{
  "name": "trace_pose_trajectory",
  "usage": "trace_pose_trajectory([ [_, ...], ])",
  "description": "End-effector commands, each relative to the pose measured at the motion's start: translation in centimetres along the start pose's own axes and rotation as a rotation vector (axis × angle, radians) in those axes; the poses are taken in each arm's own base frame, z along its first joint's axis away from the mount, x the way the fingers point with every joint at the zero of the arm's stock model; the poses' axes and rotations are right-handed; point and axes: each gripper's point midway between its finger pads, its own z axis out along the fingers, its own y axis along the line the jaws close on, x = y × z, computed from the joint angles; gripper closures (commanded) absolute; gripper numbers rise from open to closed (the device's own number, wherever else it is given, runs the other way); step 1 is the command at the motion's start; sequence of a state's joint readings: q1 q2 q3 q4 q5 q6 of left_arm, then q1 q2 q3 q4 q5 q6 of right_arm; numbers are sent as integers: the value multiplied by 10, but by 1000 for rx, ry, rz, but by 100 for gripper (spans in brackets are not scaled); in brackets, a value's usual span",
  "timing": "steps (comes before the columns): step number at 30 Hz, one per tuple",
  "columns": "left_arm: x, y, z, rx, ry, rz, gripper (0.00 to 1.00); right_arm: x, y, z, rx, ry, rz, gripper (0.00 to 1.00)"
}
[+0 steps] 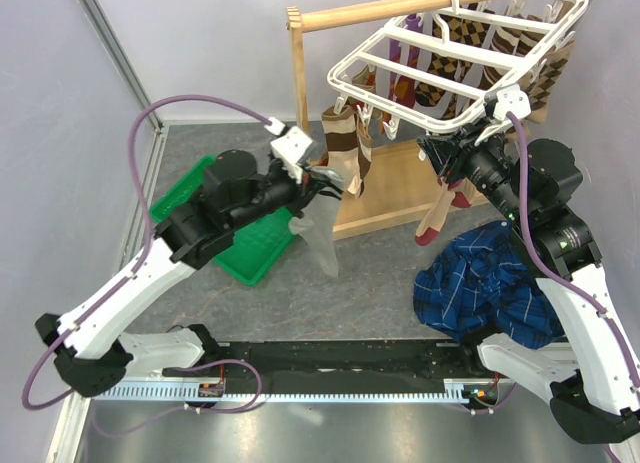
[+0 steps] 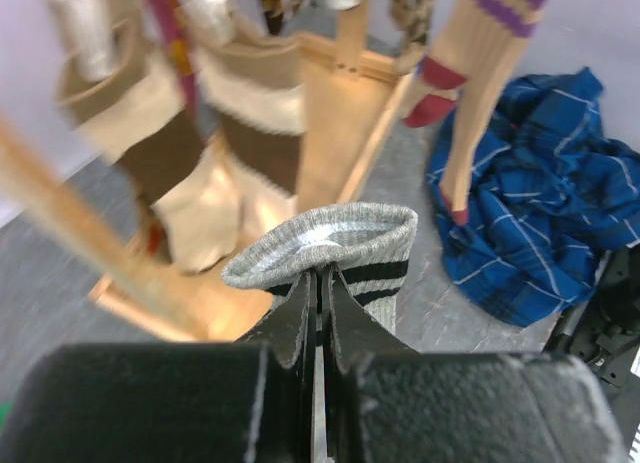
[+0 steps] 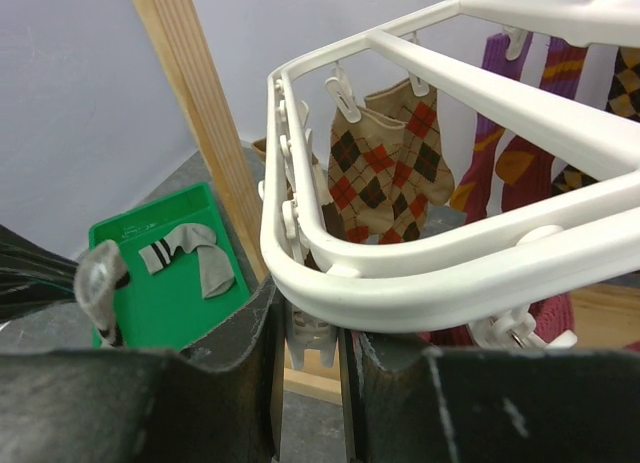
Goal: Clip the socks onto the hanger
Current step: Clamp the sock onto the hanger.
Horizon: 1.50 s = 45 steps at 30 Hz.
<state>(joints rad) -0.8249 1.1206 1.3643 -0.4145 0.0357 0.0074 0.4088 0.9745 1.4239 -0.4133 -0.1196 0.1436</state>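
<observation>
While the left fingers (image 2: 292,318) are pinching the grey sock (image 2: 330,233) by its striped cuff, raised off the surface near the left end of the hanger (image 3: 450,273), the right fingers (image 3: 245,353) are squeezing a rim clip (image 3: 308,335). Step in hand: presenting the cuff. The next move is probably calling for feeding the cuff into that clip.

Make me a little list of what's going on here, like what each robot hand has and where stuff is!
Left gripper: shut on the cuff of a grey sock, which hangs from it
Right gripper: at the rim of the hanger, pinching a white clip
Hanger: hooked on the wooden rail, argyle socks clipped under it
Green tray: a second grey sock lies in it
Blue plaid cloth: heaped by the right arm
</observation>
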Motion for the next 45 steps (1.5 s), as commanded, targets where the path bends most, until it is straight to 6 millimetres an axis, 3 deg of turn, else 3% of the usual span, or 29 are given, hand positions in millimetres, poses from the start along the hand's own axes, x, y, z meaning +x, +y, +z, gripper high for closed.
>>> trace_pose_trajectory([
  [1,-27,-24,27,97,-81,92,98,11,9,0,-60,56,-30,100],
  [11,-48,-63,66,210,-206,232,98,12,18,2,-108,62,-2,100],
  [24,-82,-80,91,237,-341,291,98,11,26,2,-149,65,24,100],
  [28,-78,-80,103,235,-327,292,98,9,27,0,-152,59,26,100],
  [36,-78,-76,109,208,-322,289,98,11,26,0,-148,62,25,100],
  [45,-88,-74,99,195,-369,280,98,17,21,1,-125,71,21,100],
])
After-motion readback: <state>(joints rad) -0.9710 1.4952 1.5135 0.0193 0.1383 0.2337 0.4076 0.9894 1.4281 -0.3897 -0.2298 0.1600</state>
